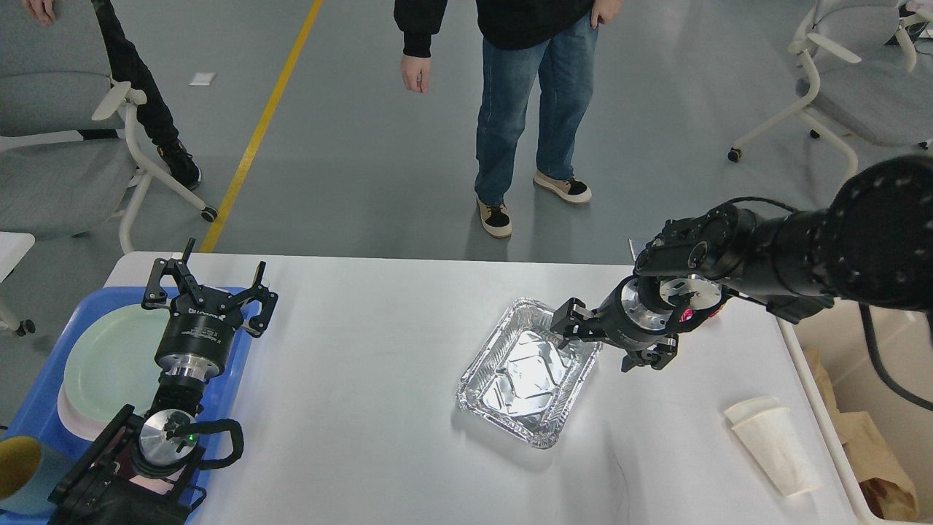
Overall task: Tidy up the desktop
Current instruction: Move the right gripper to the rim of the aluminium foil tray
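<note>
The desktop (350, 408) fills the middle of our view, white and matte. Dead centre on it sits a foil tray (531, 370). Our right gripper (609, 343) hangs over the tray's far right corner, fingers spread wide, nothing between them. Just behind that wrist, a sliver of a red can (711, 312) peeks out. Right of the tray and nearer us, a paper cup (774, 445) lies tipped on its side. Far left of the tray, our left gripper (210, 284) is splayed open above a blue tray (44, 408) with plates (109, 364).
</note>
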Action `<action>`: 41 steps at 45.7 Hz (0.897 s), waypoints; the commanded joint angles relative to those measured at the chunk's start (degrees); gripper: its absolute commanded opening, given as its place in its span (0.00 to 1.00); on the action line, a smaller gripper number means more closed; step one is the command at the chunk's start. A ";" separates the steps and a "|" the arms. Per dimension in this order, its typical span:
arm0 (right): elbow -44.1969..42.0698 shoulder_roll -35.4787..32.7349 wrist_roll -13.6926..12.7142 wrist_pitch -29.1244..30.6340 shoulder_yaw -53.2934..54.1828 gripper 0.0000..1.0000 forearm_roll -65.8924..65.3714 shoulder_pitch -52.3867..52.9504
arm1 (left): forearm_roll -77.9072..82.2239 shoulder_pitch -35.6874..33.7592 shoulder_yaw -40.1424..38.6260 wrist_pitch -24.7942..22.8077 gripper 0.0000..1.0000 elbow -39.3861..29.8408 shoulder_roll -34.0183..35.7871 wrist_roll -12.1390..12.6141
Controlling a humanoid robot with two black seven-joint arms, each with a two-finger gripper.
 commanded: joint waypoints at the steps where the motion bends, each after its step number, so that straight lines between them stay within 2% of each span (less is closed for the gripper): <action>1: -10.52 3.28 -0.22 -0.13 0.52 1.00 0.39 -9.11 | 0.00 0.00 -0.07 0.00 0.96 -0.01 -0.04 0.01; 10: -20.11 4.42 -0.13 -1.62 4.21 1.00 0.21 -19.39 | 0.00 0.00 0.02 0.00 0.96 -0.01 -0.04 0.01; 15: -22.05 5.31 -0.13 -3.02 4.74 0.98 0.30 -21.77 | 0.00 0.00 0.02 0.00 0.96 -0.01 0.04 0.01; 20: -22.14 5.22 -0.13 -4.08 6.67 0.79 0.39 -22.13 | 0.00 0.00 -0.07 -0.09 0.96 -0.01 -0.04 0.01; 25: -22.14 5.04 -0.13 -4.43 6.94 0.52 0.30 -22.83 | 0.00 0.00 0.02 -0.09 0.96 -0.01 -0.04 0.01; 28: -21.88 5.04 -0.13 -4.78 7.03 0.31 0.39 -23.27 | 0.00 0.00 0.02 0.00 0.96 -0.01 -0.04 0.01; 31: -21.44 5.04 -0.04 -4.96 7.73 0.03 0.47 -23.80 | 0.00 0.00 -0.07 -0.09 0.96 -0.01 -0.04 0.01; 32: -21.26 5.13 0.04 -4.96 8.16 0.00 0.48 -24.15 | 0.00 0.00 0.02 -0.09 0.96 -0.01 -0.04 0.01; 36: -21.00 5.04 0.22 -6.62 11.50 0.00 0.39 -26.08 | 0.00 0.00 -0.07 -0.09 0.96 -0.01 -0.04 0.01; 41: -20.65 4.95 0.13 -13.56 12.30 0.00 0.56 -27.14 | 0.00 0.00 -0.07 -0.09 0.96 -0.01 -0.04 0.01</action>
